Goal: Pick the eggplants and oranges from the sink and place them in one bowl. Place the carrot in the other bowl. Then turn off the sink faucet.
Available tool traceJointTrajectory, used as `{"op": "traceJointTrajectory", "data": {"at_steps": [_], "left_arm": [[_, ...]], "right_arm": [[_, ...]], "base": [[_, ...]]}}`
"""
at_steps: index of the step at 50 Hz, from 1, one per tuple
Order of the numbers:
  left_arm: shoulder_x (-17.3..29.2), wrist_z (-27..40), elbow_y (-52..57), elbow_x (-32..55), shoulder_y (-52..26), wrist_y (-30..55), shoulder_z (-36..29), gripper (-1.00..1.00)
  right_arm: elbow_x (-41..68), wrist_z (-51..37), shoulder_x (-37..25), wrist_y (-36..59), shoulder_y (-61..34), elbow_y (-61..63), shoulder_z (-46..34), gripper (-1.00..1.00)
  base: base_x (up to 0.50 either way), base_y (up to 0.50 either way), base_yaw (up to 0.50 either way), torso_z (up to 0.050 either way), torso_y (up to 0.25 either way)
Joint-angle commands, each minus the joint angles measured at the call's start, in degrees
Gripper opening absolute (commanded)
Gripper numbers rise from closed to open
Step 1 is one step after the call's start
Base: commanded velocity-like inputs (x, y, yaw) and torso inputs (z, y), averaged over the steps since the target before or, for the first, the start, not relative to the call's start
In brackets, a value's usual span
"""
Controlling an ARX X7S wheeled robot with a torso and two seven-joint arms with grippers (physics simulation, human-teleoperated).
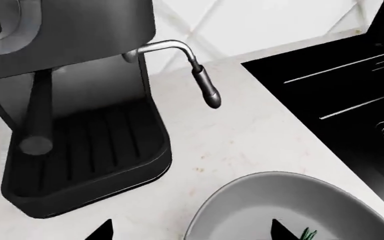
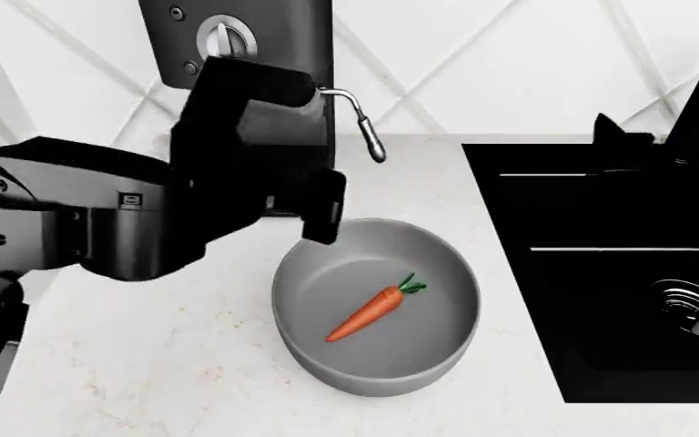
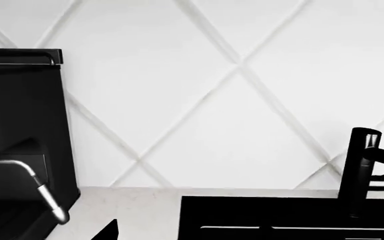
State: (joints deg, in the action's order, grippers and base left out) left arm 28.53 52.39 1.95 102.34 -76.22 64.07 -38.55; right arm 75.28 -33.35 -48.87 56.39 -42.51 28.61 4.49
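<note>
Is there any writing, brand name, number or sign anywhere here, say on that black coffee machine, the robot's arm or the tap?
None can be read in any view.
Coffee machine: only a round dial, no lettering.
Left arm: one small pale rectangular mark, too small to read.
Faucet: plain black, no marks.
Grey bowl and carrot: no text.

wall (image 3: pixel 178 100): white diamond tiles | counter (image 2: pixel 179 346): white marbled | coffee machine (image 1: pixel 72 100): black, against wall
</note>
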Motion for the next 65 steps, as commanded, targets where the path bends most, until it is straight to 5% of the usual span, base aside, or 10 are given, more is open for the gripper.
{"op": "traceJointTrajectory", "data": {"at_steps": [1, 12, 22, 51, 65], "left_arm": [[11.42, 15.05, 17.28, 2.77, 10.81, -9.16, 6.44, 1.0], [14.24, 17.89, 26.01, -6.86, 21.2, -18.07, 11.0, 1.0], [17.41, 18.79, 27.74, -8.28, 21.15, -17.65, 11.86, 1.0], [15.82, 19.0, 29.96, -8.56, 23.16, -17.45, 9.59, 1.0], [15.13, 18.62, 30.13, -9.03, 23.8, -17.8, 9.01, 1.0]], "right_arm": [[-7.4, 3.32, 4.32, -0.88, -7.31, -4.82, -7.77, 1.0], [-6.44, 0.79, 5.09, -1.83, -3.36, -3.1, -6.39, 1.0], [-6.14, -0.17, 4.76, -3.46, 0.27, -1.57, -4.21, 1.0], [-7.85, 0.37, 5.27, -5.35, 3.59, -2.59, -4.37, 1.0], [-7.7, -0.23, 4.56, -5.16, 4.78, -2.08, -4.11, 1.0]], "base": [[0.0, 0.0, 0.0, 0.0, 0.0], [0.0, 0.0, 0.0, 0.0, 0.0], [0.0, 0.0, 0.0, 0.0, 0.0], [-0.34, 0.0, 0.0, 0.0, 0.0], [-0.19, -0.47, 0.0, 0.0, 0.0]]}}
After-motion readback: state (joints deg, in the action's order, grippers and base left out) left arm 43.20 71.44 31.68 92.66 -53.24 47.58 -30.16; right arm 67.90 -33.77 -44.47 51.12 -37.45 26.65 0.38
